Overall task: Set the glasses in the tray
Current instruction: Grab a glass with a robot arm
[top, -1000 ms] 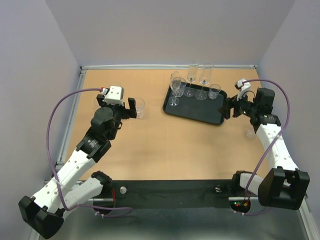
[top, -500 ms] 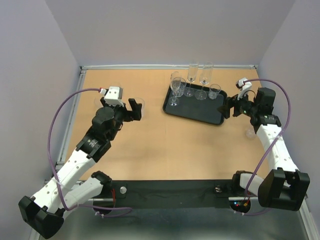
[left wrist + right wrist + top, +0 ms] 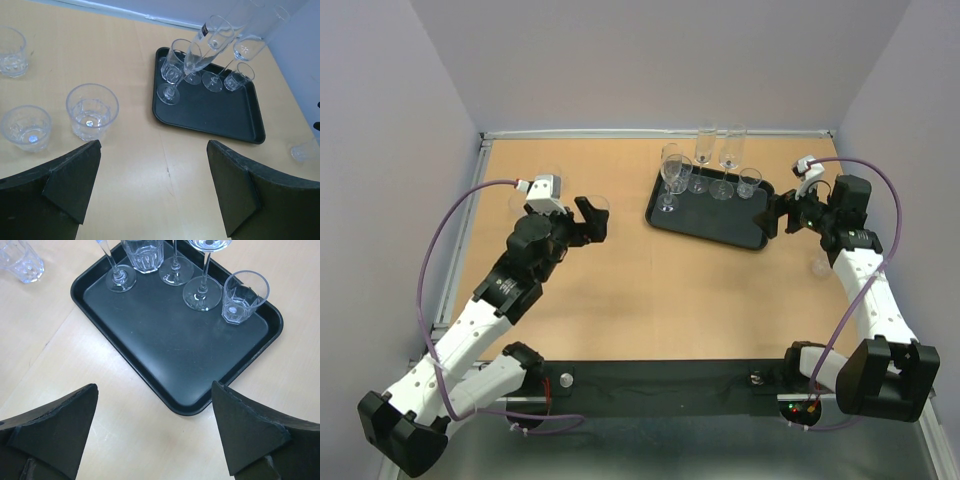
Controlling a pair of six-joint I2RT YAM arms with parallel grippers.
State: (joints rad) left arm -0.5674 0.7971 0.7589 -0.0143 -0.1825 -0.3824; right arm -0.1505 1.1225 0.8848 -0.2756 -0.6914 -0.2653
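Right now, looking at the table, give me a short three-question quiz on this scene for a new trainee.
1. How many glasses stand in the tray?
2. True or false: no glass is left outside the tray.
3. The right gripper is: A open and empty, B shut on a tumbler, C out of view.
Key: 1 five; 2 false, tumblers stand on the table; 3 A.

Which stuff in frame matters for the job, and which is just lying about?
Job:
- tray
- five glasses standing in it
- three loose tumblers by the left pincer
- one tumbler near the right arm

Lying about:
- purple cables
- black strip at the near edge
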